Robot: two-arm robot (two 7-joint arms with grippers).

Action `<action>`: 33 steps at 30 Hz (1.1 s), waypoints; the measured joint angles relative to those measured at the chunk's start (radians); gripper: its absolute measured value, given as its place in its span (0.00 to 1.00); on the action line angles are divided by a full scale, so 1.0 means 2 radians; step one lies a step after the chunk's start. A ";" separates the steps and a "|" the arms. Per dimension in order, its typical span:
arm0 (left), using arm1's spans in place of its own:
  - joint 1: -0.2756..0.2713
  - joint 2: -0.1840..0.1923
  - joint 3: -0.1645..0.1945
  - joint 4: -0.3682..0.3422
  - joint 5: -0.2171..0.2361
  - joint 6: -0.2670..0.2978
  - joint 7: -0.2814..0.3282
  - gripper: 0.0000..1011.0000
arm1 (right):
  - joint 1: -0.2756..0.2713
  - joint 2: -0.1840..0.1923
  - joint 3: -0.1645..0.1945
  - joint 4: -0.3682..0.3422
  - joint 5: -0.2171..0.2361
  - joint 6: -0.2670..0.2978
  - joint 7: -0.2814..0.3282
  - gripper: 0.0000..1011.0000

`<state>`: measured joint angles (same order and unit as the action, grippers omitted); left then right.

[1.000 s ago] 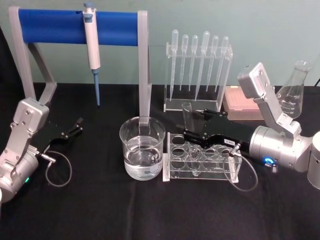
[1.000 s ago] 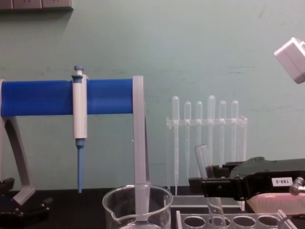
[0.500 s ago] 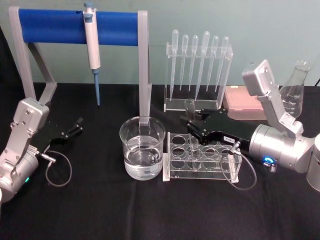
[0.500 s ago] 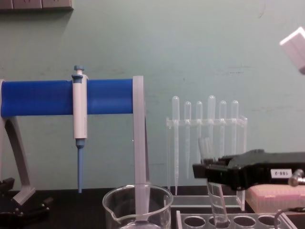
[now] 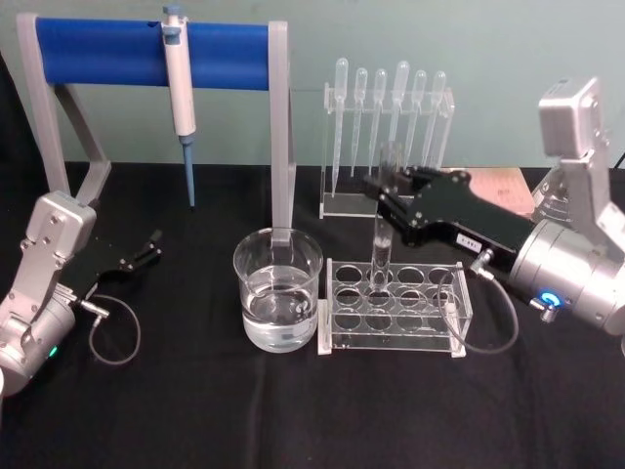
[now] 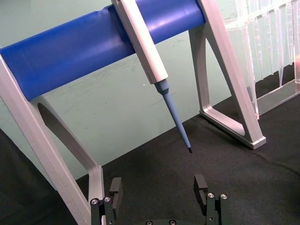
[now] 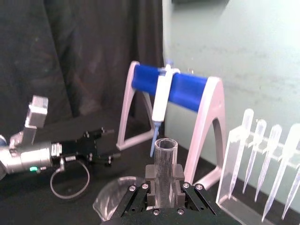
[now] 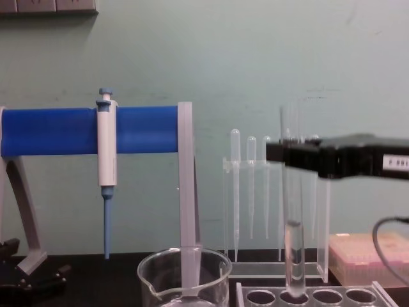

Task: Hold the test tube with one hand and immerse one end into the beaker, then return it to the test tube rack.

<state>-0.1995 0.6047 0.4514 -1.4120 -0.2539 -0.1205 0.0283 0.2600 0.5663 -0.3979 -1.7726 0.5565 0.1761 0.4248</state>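
My right gripper (image 5: 389,202) is shut on the upper part of the test tube (image 5: 381,244), holding it upright over the clear tube rack (image 5: 395,327). In the chest view the test tube (image 8: 293,243) has its rounded bottom at the level of the rack's (image 8: 332,297) top holes, below the right gripper (image 8: 289,155). The right wrist view shows the test tube's open rim (image 7: 165,152) just above the shut jaws. The beaker (image 5: 278,291), partly filled with clear liquid, stands to the left of the rack, apart from the tube. My left gripper (image 5: 146,247) rests open on the table at far left, its fingers (image 6: 202,183) spread with nothing between them.
A grey stand with a blue bar (image 5: 146,51) holds a blue-tipped white pipette (image 5: 180,93) behind the beaker. A clear holder of plastic pipettes (image 5: 389,137) stands behind the rack. A pink box (image 5: 498,186) sits at the back right. Black cloth covers the table.
The right gripper has risen with the test tube. The tube went from tilted and low in the rack to upright, with its bottom at the rack's top. The left arm stayed still.
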 joint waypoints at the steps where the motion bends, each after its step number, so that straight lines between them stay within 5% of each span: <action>1: 0.000 0.000 0.000 0.000 0.000 0.000 0.000 0.99 | -0.001 0.001 0.003 -0.007 0.001 -0.001 -0.003 0.22; 33: 0.000 0.000 0.000 0.000 0.000 0.000 0.000 0.99 | -0.003 0.001 0.006 -0.015 -0.001 -0.002 -0.010 0.22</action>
<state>-0.1995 0.6046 0.4514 -1.4120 -0.2539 -0.1205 0.0283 0.2538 0.5690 -0.3855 -1.8029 0.5554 0.1726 0.4042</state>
